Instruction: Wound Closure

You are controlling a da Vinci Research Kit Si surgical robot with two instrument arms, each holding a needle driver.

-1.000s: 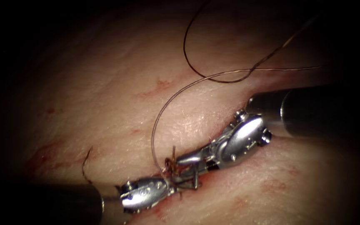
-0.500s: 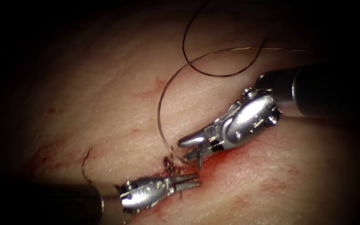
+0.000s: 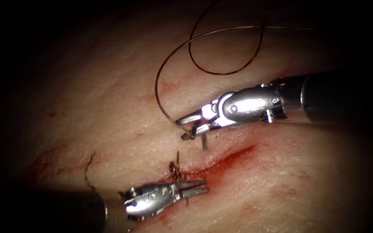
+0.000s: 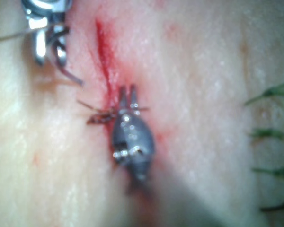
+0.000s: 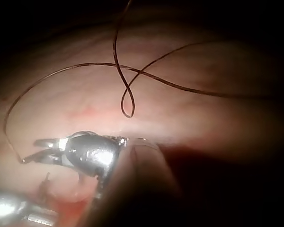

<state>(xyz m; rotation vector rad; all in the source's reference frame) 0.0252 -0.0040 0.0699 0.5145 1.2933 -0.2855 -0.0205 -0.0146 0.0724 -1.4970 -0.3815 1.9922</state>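
1. Right tool (image 3: pixel 185 126) sits above the cut (image 3: pixel 227 156), on its left side, jaws clamped on the thread (image 3: pixel 160 69) at its end, with the needle (image 3: pixel 204 141) hanging just below them, clear of the tissue (image 3: pixel 109 108).
2. Thread runs up from those jaws in a wide loop across the tissue.
3. Left tool (image 3: pixel 197 188) rests at the cut beside the knot (image 3: pixel 176 169), jaws slightly apart, holding nothing.
4. Red fluid (image 3: pixel 234 154) lines the cut.
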